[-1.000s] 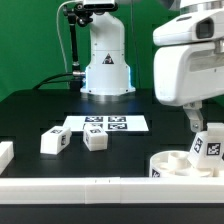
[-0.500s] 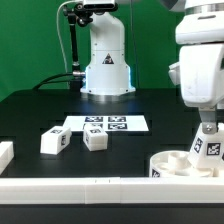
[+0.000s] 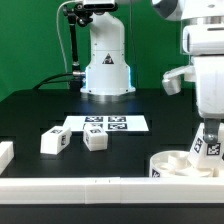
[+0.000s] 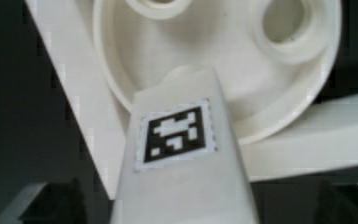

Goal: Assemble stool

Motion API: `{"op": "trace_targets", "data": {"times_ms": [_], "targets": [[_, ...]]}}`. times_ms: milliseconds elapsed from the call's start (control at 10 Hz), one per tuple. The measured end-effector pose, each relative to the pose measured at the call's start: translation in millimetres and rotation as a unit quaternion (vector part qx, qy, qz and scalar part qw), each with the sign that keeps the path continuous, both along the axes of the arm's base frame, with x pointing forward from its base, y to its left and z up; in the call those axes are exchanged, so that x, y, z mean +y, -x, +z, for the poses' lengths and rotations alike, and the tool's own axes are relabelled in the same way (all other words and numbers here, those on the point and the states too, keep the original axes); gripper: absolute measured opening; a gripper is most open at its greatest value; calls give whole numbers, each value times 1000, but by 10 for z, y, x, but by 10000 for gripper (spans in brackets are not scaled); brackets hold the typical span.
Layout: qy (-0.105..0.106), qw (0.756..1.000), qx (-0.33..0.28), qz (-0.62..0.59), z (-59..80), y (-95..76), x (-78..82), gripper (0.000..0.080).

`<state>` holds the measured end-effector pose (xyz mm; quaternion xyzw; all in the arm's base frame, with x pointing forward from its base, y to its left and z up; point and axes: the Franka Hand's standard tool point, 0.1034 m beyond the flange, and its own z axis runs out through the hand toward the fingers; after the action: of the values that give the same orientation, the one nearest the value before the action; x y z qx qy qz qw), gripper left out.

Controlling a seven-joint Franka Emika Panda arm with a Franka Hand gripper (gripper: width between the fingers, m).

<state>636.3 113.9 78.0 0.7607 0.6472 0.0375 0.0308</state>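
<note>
Gripper [image 3: 207, 131] is seen open around one leg [image 3: 209, 148], which stands upright in the seat disc [image 3: 172, 160] at the ext. view's right. 2nd leg [image 3: 54, 141] and 3rd leg [image 3: 95, 140] are laid near the marker board [image 3: 108, 124].

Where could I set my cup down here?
Bare black table on the exterior view's left, behind the loose legs; also between marker board and seat disc. Crowded at the disc, where the jaws are open around a leg.
</note>
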Motion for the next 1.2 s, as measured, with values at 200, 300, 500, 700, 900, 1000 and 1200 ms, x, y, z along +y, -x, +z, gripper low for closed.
{"op": "trace_targets", "data": {"times_ms": [200,300,500,700,900,1000,1200], "targets": [[13,999,0,39,-22,1,-40,648],[19,998,0,60,-23,0,-47,648],[19,998,0,58,-27,0,-54,514],[19,998,0,56,-27,-1,-62,337],[18,999,0,48,-28,-1,-65,337],[17,999,0,35,-28,-1,-66,337],[14,1000,0,4,-29,-1,-69,337]]}}
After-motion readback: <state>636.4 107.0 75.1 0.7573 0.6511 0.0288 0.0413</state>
